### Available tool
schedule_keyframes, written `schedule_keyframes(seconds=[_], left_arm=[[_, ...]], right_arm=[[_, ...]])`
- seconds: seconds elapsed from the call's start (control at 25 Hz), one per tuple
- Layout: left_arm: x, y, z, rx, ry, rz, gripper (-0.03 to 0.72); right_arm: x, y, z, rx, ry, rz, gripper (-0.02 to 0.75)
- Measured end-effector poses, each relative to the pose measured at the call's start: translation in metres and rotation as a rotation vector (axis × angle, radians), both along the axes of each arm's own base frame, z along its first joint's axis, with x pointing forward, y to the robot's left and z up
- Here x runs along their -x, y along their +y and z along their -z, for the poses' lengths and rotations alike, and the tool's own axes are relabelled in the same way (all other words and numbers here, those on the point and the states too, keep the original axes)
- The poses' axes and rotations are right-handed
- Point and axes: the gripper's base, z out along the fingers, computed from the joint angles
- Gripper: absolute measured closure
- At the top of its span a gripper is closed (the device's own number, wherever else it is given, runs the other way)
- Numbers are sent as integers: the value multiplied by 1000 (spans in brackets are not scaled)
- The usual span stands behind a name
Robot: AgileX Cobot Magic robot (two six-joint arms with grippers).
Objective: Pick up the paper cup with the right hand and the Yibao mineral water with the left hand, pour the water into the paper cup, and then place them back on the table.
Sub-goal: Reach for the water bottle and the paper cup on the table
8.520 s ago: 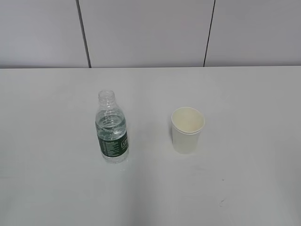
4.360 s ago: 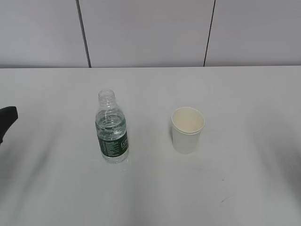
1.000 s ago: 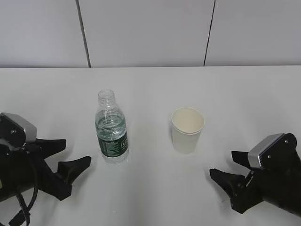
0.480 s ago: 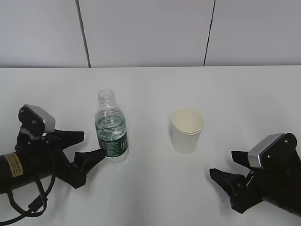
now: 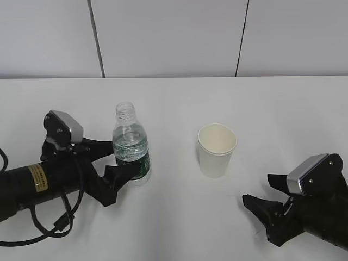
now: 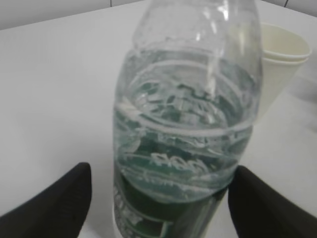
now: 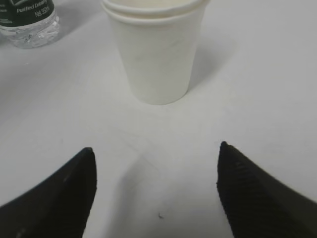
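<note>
The Yibao mineral water point(image 5: 131, 145) stands upright and capless on the table point(image 5: 174, 98), left of centre. My left gripper point(image 5: 120, 158) is open, with one finger on each side of the bottle's green label. In the left wrist view the bottle point(image 6: 185, 124) fills the space between the fingers point(image 6: 69, 198), and a gap shows on the left side. The paper cup point(image 5: 217, 149) stands upright to the right. My right gripper point(image 5: 256, 188) is open and empty, low over the table, short of the cup point(image 7: 156, 54).
A grey panelled wall point(image 5: 174, 38) rises behind the table's far edge. The bottle's base point(image 7: 29, 22) shows at the top left of the right wrist view. The paper cup point(image 6: 280, 64) shows behind the bottle in the left wrist view.
My left arm has slid right, bringing its open fingers around the bottle's lower half. The right arm has moved in and down, and the cup has not moved.
</note>
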Motion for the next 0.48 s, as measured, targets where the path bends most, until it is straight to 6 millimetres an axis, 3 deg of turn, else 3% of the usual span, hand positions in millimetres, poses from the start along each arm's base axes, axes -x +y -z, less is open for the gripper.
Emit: schedule_keyframes(seconds=[0.28,0.48], left_arm=[[-9,-16,10,1,0,38,167],[-14,-25,6,15,-26,51,167]], right_arm=[[0,0,0,0,0,0,144],[0,0,0,0,0,0,144]])
